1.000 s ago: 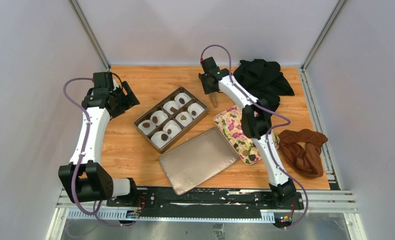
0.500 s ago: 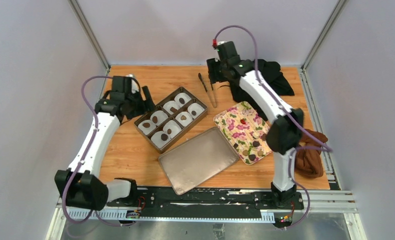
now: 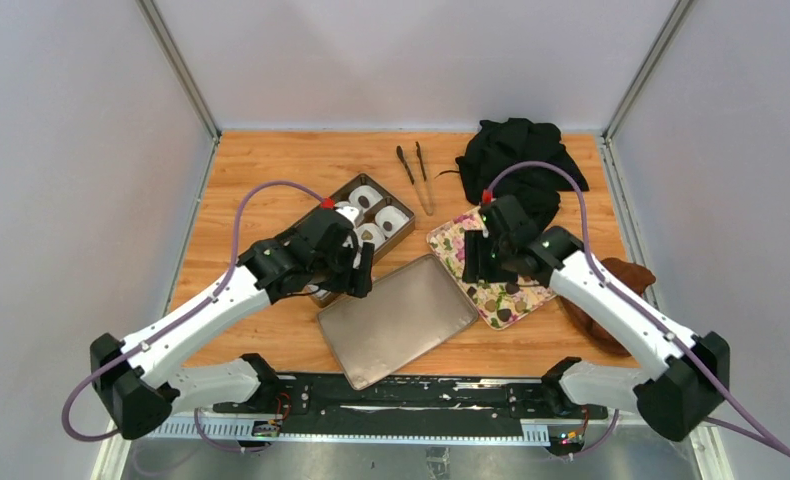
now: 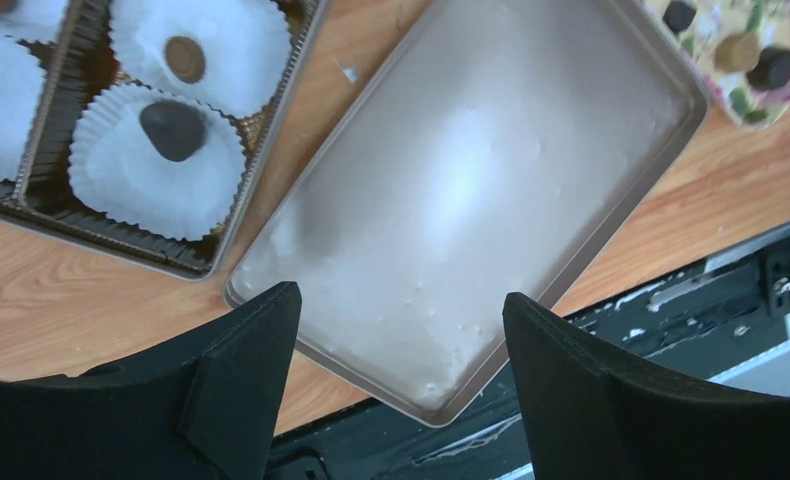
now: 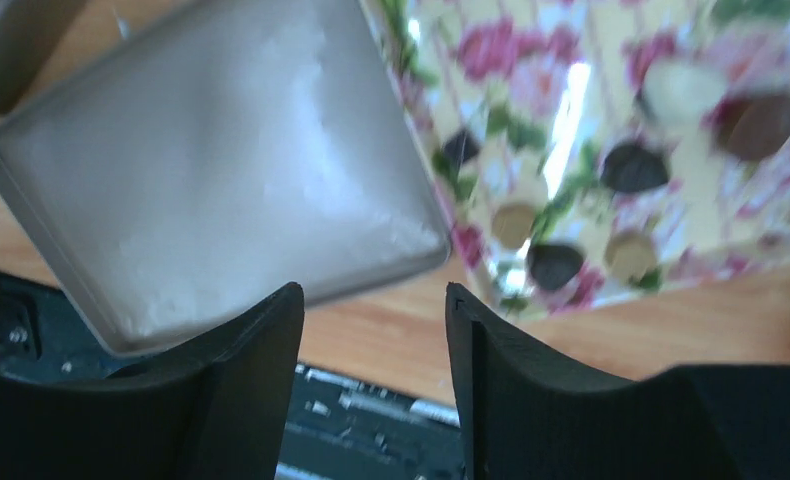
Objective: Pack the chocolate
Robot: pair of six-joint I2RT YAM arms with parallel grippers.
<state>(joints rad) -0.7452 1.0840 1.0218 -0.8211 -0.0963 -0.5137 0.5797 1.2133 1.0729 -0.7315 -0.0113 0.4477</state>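
Observation:
Several pieces of chocolate (image 4: 173, 128) sit in white paper cups in the brown divided box (image 3: 412, 227). More chocolate pieces (image 5: 632, 167) lie on the floral tray (image 3: 449, 243). My left gripper (image 3: 359, 272) hovers over the box's near end and the metal lid's (image 3: 396, 320) left edge. In the left wrist view this gripper (image 4: 399, 297) is wide open and empty. My right gripper (image 3: 469, 266) hangs over the tray's near left side. In its own wrist view the right gripper (image 5: 373, 290) is open, with nothing between the fingers.
Black tongs (image 3: 416, 175) lie on the table behind the box. A black cloth (image 3: 516, 155) is heaped at the back right, and a rust-brown cloth (image 3: 623, 272) lies right of the tray, partly under my right arm. The arms' black base rail (image 3: 411, 390) runs along the near edge.
The right gripper let go of the tongs at the back and swung in over the tray. The left arm moved from the box's far left to its near end.

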